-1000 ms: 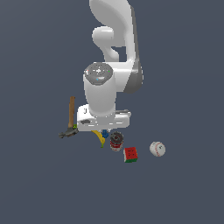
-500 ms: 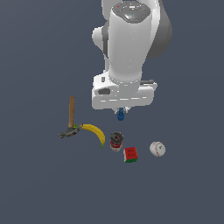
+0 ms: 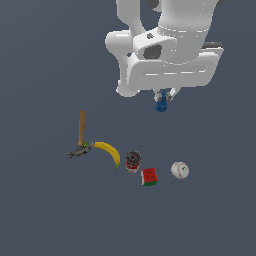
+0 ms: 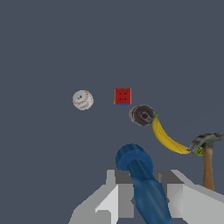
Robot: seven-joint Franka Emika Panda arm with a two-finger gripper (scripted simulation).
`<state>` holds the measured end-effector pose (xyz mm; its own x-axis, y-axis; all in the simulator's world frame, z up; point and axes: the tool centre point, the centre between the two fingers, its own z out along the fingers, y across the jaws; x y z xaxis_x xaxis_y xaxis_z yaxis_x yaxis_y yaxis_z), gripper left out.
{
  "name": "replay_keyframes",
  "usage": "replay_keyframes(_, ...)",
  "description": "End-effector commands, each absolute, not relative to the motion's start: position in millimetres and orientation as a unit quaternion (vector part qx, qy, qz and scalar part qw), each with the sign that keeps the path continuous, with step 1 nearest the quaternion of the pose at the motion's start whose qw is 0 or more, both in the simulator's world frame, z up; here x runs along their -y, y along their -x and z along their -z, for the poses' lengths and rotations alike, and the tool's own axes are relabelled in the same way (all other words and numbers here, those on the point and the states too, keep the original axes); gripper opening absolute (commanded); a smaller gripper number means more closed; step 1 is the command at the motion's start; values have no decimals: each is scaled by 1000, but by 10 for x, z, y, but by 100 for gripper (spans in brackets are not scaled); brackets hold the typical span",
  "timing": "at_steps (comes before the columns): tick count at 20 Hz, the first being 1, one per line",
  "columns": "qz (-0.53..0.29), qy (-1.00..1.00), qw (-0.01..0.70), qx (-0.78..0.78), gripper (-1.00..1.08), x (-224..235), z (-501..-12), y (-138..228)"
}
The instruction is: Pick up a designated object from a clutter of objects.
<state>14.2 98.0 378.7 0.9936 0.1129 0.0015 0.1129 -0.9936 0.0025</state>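
The tiny blue piece [image 3: 161, 105] hangs well above the dark floor [image 3: 45, 210], clamped between the two fingers of the pincer [image 3: 164, 95] beneath the white arm [image 3: 170, 45]; in the wrist view the same blue piece [image 4: 142, 181] fills the gap between the grey fingers [image 4: 122, 192], its rounded end poking out past them. Below it, the rest of the clutter lies in a loose row on the floor. The dark red-labelled can [image 3: 133, 161] stands roughly under the lifted piece, with the red-green cube [image 3: 149, 176] just beside it and the white baseball [image 3: 180, 170] a little farther toward the exterior view's right. On the can's other side lies the yellow banana [image 3: 110, 152], whose stem end meets the head of the wooden-handled hammer [image 3: 81, 135], the item farthest toward the exterior view's left. No item on the floor touches the pincer.
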Motion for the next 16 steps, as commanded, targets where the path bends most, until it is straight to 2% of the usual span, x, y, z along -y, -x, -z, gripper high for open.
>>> replay_keyframes(1, 0, -998, 1, -56, -100, -1113, -4005, -99)
replay_keyframes(8, 0, -998, 0, -56, -100, -1362, -4404, -46)
replay_keyframes(16, 0, -998, 0, -56, -100, -1453, -4548, -33)
